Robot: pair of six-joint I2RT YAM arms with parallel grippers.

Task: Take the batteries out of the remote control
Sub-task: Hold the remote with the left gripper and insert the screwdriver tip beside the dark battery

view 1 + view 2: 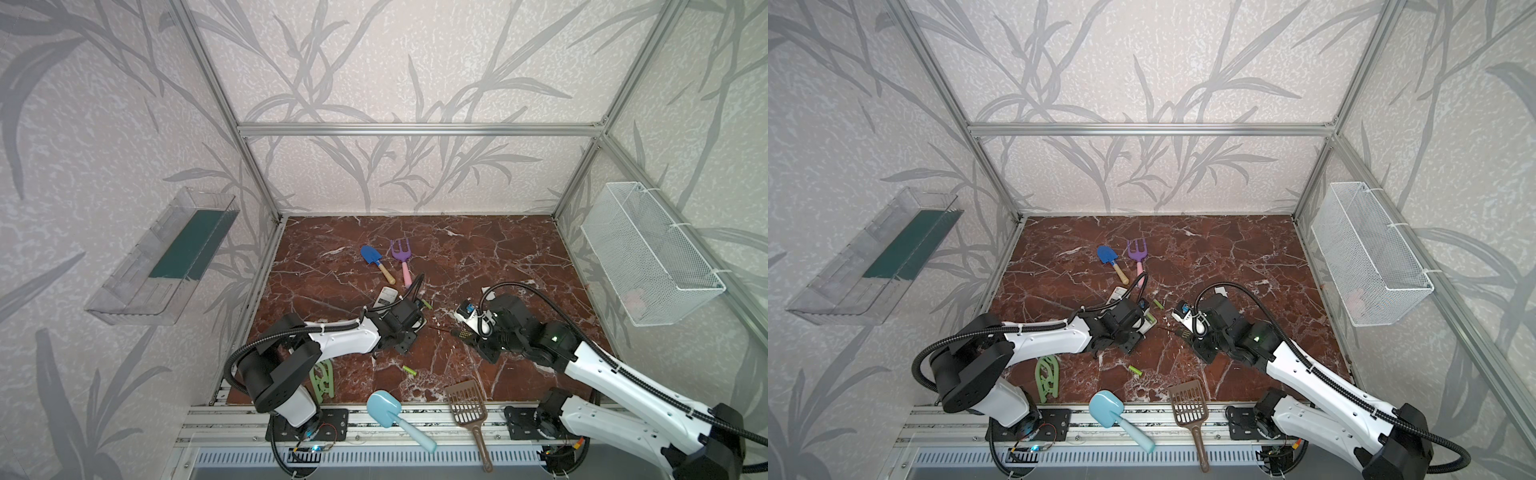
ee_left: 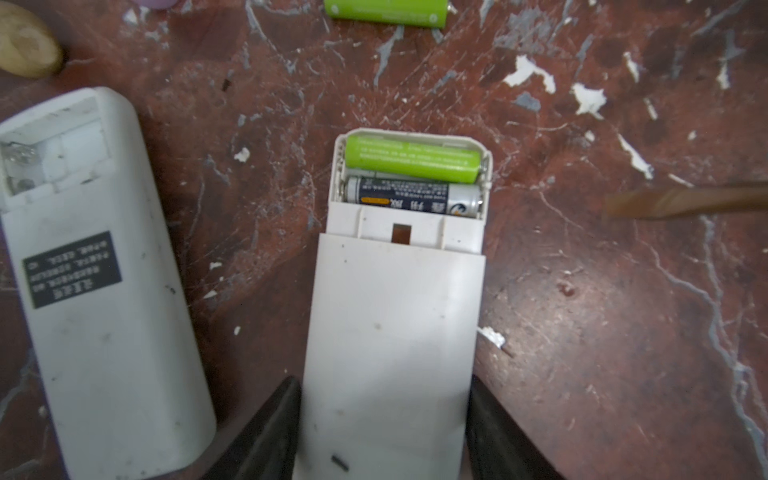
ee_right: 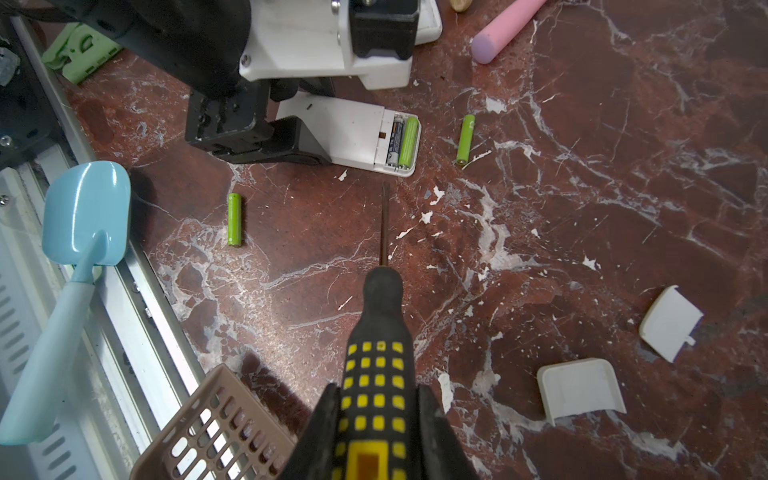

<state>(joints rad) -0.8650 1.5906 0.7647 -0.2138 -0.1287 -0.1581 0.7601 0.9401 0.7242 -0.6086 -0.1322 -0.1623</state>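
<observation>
My left gripper [image 2: 384,382] is closing on a white remote control [image 2: 390,324] lying back-up on the marble, one finger at each long side. Its open bay holds a lime-green battery [image 2: 413,160] beside a dark-and-silver cell [image 2: 415,195]. A second white remote [image 2: 95,291] lies alongside with an empty bay. Loose green batteries lie on the marble [image 3: 234,219] [image 3: 465,139], seen in both top views [image 1: 409,370] [image 1: 1158,304]. My right gripper [image 3: 377,390] is shut on a yellow-black screwdriver [image 3: 380,332], its tip [image 3: 385,195] just short of the first remote's open end.
Two white battery covers [image 3: 579,388] [image 3: 671,322] lie to the right. A light-blue scoop [image 1: 384,409] and a brown slotted scoop [image 1: 465,405] overhang the front rail. Behind lie a blue trowel [image 1: 371,254] and a purple fork [image 1: 401,251]. A wire basket [image 1: 652,257] hangs on the right wall.
</observation>
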